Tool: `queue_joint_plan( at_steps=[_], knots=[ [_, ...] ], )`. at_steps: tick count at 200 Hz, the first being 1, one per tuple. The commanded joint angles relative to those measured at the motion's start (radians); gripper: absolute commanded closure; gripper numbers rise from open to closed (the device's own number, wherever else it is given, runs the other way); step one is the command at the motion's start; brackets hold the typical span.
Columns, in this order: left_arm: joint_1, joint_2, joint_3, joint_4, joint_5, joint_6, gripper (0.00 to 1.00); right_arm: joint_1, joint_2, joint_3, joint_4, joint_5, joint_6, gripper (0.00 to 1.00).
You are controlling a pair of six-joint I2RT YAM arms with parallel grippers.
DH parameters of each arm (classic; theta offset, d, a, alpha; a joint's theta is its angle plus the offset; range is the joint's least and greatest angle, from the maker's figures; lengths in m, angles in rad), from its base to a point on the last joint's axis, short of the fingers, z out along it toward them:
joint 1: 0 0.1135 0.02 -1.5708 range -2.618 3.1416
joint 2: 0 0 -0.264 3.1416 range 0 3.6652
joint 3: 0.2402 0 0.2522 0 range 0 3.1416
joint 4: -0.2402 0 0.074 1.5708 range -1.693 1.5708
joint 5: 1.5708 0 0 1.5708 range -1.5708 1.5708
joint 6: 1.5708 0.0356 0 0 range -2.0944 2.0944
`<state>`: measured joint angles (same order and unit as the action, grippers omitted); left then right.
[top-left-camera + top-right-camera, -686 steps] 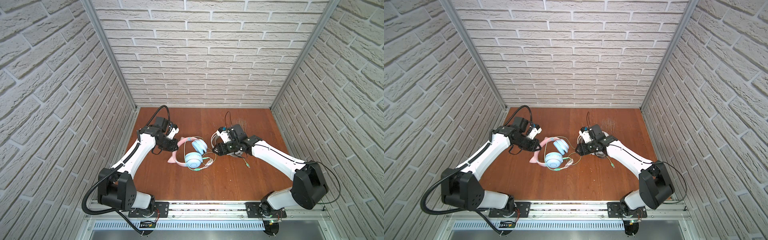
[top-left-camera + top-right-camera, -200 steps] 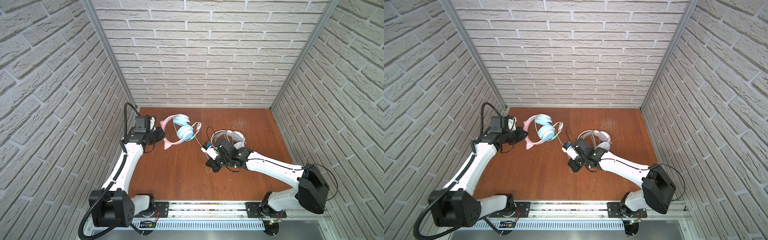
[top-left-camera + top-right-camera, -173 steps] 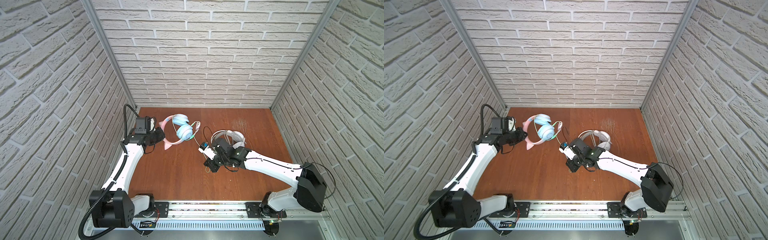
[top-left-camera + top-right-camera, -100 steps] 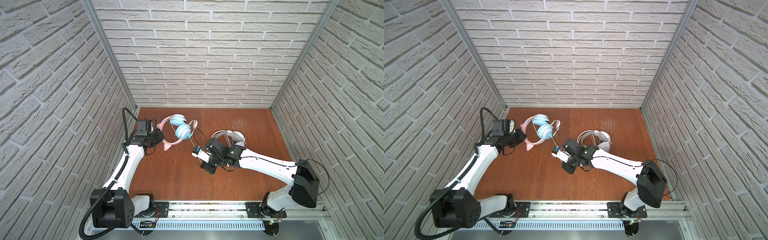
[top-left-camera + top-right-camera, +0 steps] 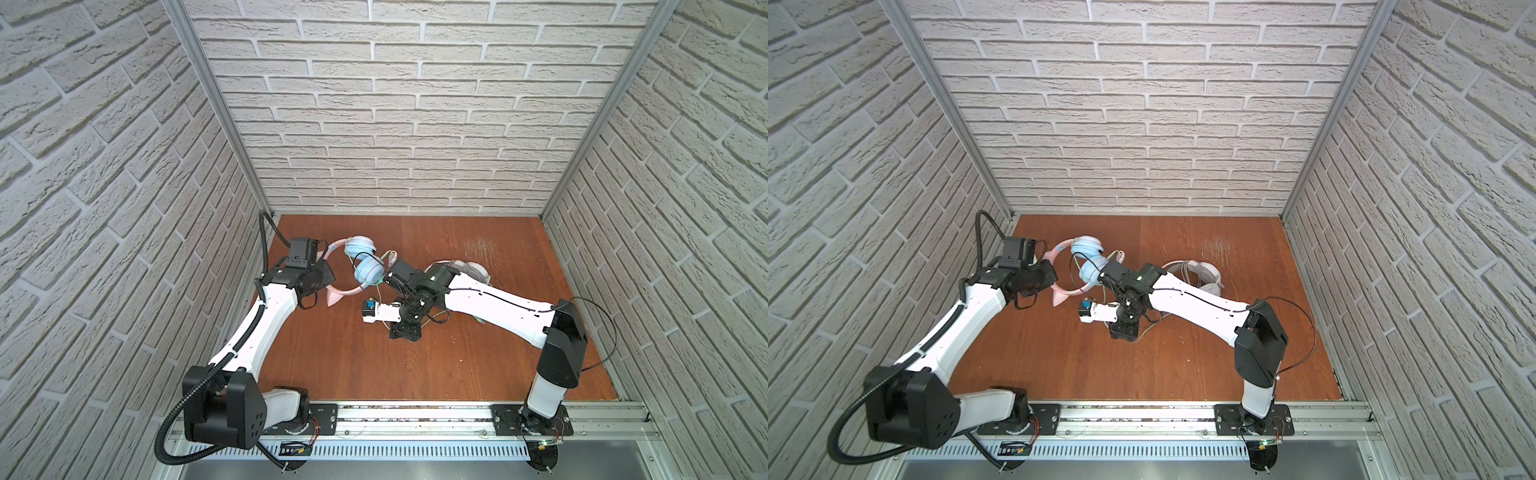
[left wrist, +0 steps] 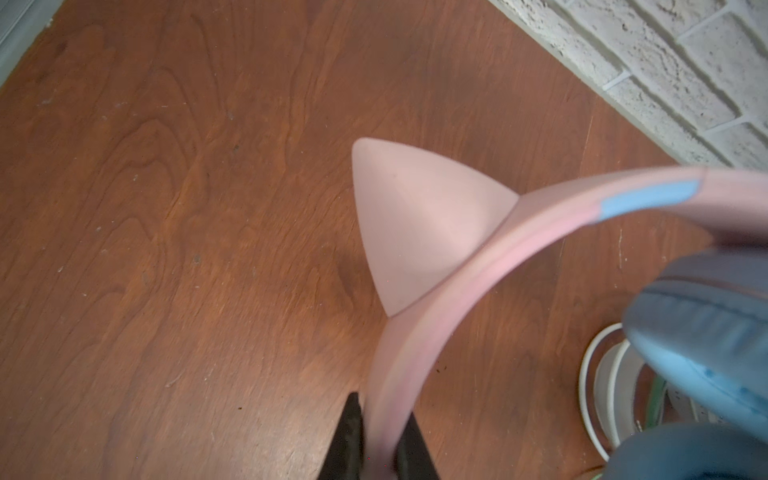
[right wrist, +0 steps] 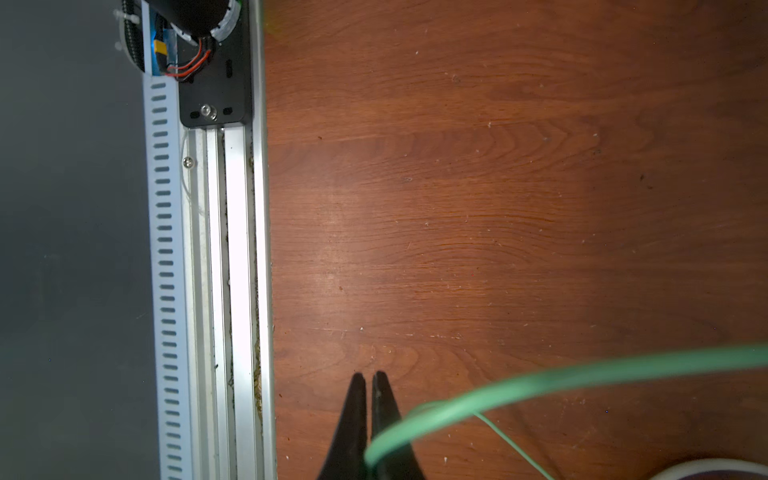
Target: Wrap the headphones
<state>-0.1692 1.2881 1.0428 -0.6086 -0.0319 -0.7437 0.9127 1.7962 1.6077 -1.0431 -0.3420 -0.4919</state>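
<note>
Two hands closed, left hand [image 6: 382, 419] clamped on pink headband [image 6: 457, 282], right hand [image 7: 368, 378] pinching green cable [image 7: 582, 374]

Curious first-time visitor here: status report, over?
Left gripper shut on pink cat-ear headband of blue-cupped headphones. Right gripper shut on their thin green cable. White headphones behind right arm.

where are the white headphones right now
In both top views the white headphones lie on the wooden table right of centre, just behind the right arm, right of the pink cat-ear headphones.
</note>
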Motion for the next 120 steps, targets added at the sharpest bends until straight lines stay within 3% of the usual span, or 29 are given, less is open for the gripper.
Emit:
queue_joint_plan(
  at_steps=[1,33,56,120],
  knots=[
    [-0.033,0.036,0.057,0.027,-0.071,-0.004,1.0,0.011,-0.019,0.03,-0.071,-0.023,-0.134,0.95],
    [-0.101,0.11,0.12,-0.025,-0.127,0.035,1.0,0.01,-0.016,0.059,-0.096,0.032,-0.23,0.95],
    [-0.127,0.156,0.149,-0.048,-0.126,0.052,1.0,0.011,-0.009,0.08,-0.069,0.136,-0.262,0.95],
    [-0.163,0.273,0.216,-0.084,-0.048,0.109,1.0,0.01,-0.048,0.03,0.093,0.267,-0.419,0.95]
  ],
)
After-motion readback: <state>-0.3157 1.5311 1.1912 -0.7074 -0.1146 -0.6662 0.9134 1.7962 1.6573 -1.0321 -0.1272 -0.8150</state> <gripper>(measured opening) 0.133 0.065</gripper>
